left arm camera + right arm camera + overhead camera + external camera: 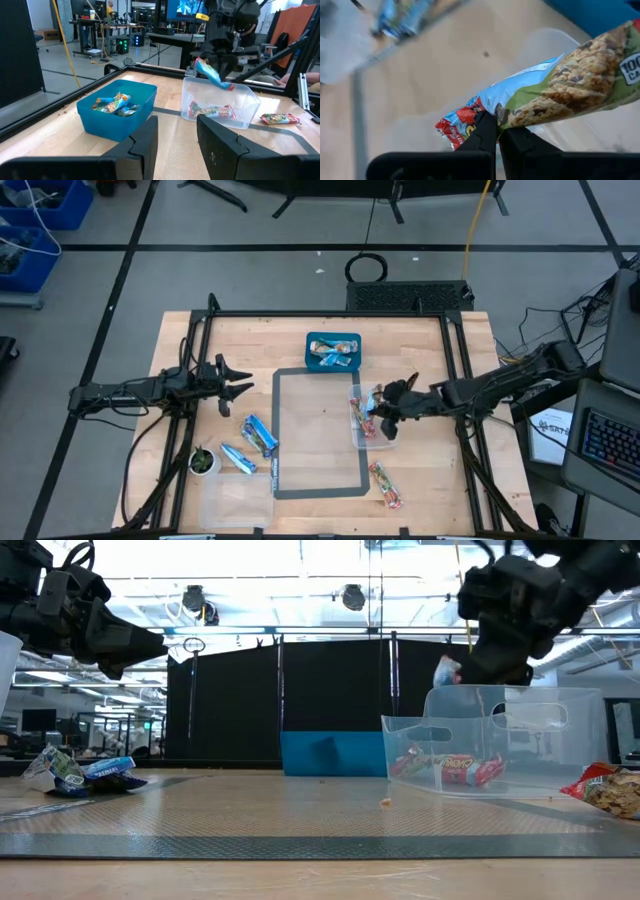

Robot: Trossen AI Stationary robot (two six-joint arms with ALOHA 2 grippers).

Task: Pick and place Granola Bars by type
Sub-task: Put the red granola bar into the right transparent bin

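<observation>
We see the right claw (496, 131) pinching 1 blue-and-green wrapped granola bar (555, 90) by its end above the clear plastic bin (220, 102) — probably for release there; left claw (175, 137) waits open.

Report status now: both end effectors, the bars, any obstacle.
Right end effector shut on blue granola bar, above clear bin. Left end effector open, waiting at left. Nothing in the way.
</observation>
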